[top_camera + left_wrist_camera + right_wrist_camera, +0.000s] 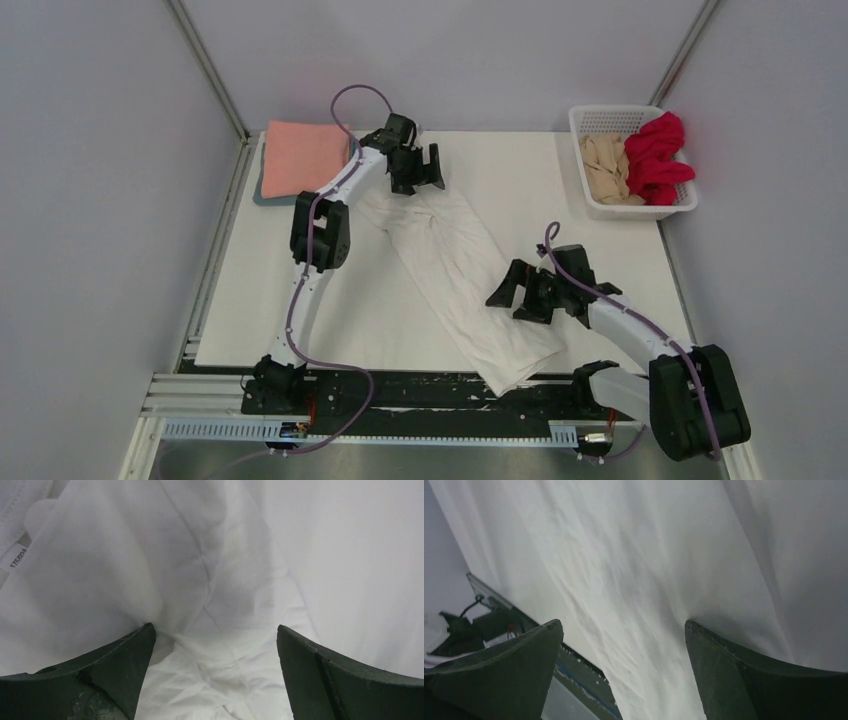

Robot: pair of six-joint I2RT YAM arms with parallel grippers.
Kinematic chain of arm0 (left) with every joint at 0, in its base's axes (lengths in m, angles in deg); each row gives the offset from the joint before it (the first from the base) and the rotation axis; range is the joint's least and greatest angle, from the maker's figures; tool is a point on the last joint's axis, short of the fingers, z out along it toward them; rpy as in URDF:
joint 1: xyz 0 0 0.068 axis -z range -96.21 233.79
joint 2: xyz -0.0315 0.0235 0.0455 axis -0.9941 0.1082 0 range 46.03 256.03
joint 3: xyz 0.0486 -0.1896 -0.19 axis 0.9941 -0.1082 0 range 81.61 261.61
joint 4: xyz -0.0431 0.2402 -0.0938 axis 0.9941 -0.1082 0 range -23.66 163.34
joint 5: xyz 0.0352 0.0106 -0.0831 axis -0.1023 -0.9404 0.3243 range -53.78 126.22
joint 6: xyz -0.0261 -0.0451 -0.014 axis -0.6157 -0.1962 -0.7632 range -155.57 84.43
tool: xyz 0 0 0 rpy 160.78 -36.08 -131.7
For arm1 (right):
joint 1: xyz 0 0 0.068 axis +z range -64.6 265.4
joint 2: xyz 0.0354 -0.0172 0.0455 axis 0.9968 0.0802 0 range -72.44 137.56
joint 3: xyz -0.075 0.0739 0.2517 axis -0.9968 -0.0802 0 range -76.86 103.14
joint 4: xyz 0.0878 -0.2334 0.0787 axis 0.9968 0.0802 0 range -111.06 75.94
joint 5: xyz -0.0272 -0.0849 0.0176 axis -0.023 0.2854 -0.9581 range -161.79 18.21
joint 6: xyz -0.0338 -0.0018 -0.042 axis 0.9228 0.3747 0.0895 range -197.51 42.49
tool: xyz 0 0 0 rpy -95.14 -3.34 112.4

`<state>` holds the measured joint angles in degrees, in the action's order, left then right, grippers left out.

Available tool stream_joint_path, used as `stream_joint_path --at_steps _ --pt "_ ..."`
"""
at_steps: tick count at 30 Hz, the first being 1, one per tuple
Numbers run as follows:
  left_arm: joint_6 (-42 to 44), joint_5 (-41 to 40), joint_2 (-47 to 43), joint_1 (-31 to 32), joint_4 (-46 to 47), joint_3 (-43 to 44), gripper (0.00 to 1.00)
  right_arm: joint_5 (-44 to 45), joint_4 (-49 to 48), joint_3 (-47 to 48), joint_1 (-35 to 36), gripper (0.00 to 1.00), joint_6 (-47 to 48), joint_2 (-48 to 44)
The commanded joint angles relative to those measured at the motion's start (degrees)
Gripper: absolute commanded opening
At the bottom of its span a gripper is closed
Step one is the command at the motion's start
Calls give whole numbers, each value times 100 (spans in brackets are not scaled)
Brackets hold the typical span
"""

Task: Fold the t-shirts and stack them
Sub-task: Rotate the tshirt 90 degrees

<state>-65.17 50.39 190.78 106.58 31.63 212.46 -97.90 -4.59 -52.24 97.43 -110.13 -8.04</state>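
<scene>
A white t-shirt [455, 275] lies as a long folded band slanting from the table's middle back to the front edge, where its end overhangs. My left gripper [420, 172] is open over its far end; the left wrist view shows wrinkled white cloth [215, 595] between the spread fingers [125, 660]. My right gripper [515, 293] is open at the band's right edge near the front; the right wrist view shows white cloth [634, 580] between its fingers [719, 660]. A folded salmon pink t-shirt [303, 157] lies on a grey-blue one [262, 196] at the back left. Red [658, 158] and beige [606, 168] t-shirts sit crumpled in the basket.
A white lattice basket [596, 121] stands at the back right of the table. The table's front rail [400, 395] runs under the overhanging shirt end. Grey walls close in the left, back and right sides.
</scene>
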Motion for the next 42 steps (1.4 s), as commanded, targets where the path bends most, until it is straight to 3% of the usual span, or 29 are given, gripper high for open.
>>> stream_joint_path --at_steps 1,7,14,21,27,31,34,42 --pt "172 1234 599 -238 -284 358 100 -1266 348 -388 796 100 -4 48" --pt "-351 1591 966 -329 741 753 100 -1127 -622 -285 1987 100 -722 347" --pt "-1872 1847 1664 -385 2532 1475 100 -380 -1391 113 2632 100 -1539 784" --pt "-3172 1187 1954 -507 3621 1593 100 36 -2521 471 2919 100 -2130 1608" --pt "-3286 606 1932 -555 3881 1693 100 433 -2560 1274 3310 100 -1981 2515" --pt "-3051 372 1738 -633 3808 1655 100 1102 -2033 1342 3322 100 -1865 1945" --pt "-2627 122 1451 -663 3474 1607 100 1638 -1127 1250 3315 100 -1629 1161" --pt "-1851 -212 -2 -653 2746 1332 100 1976 92 398 3312 100 -1339 -1204"
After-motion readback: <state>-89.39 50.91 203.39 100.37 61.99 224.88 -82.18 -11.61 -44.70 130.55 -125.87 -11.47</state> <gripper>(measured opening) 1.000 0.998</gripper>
